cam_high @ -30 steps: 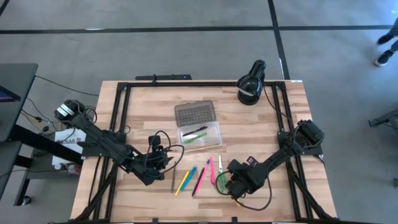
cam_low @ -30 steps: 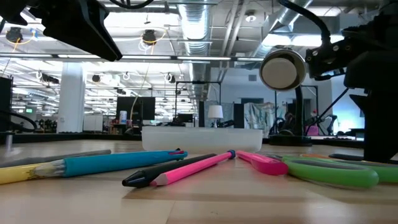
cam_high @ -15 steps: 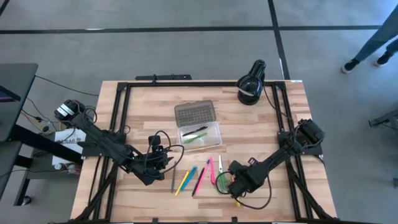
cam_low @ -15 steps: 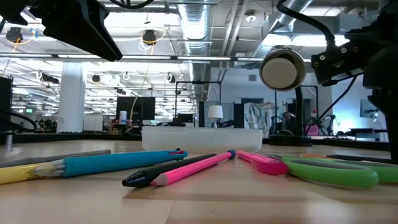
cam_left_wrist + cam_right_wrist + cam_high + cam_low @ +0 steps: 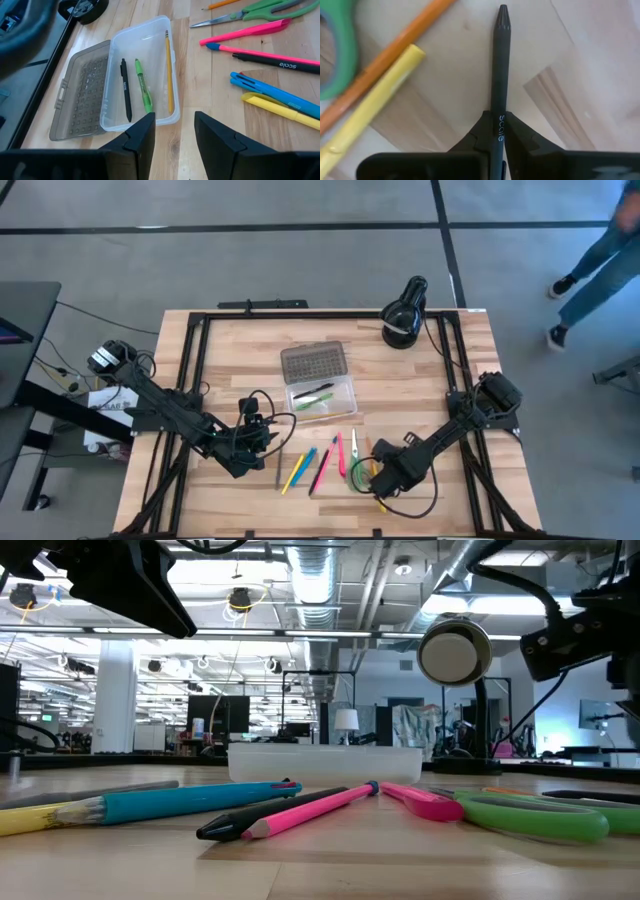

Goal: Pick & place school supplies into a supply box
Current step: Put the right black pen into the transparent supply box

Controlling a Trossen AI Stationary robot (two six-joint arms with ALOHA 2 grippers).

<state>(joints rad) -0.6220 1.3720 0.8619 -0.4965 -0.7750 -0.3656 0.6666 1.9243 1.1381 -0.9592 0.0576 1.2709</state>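
The supply box (image 5: 322,398) lies with its lid (image 5: 313,363) swung flat on the table, toward the far edge. In it are a black pen (image 5: 125,90), a green pen (image 5: 144,86) and a yellow pencil (image 5: 169,70). Nearer the front edge, pink, blue, yellow and black pens (image 5: 315,468) lie side by side, next to green-handled scissors (image 5: 355,465). My right gripper (image 5: 378,477) sits low just right of the scissors, shut on another black pen (image 5: 501,65). My left gripper (image 5: 173,132) hovers open on the near-left side of the box, with nothing between its fingers. My right gripper pinches the black pen between its two fingers at the printed stretch of the barrel (image 5: 500,107). The pen runs straight on ahead of the fingers, its pointed end (image 5: 502,11) away from them. Whether it is clear of the table, I cannot tell.
A black round lamp-like object (image 5: 403,315) stands at the far right corner. A yellow pen (image 5: 375,100) and an orange pencil (image 5: 395,50) lie close beside the held pen. Black frame rails (image 5: 195,380) run along the table's sides. A person (image 5: 600,250) walks beyond the table.
My right arm has shifted a little toward the table's right edge. In the low view its dark body has drawn off to the right. The person beyond the table has walked on.
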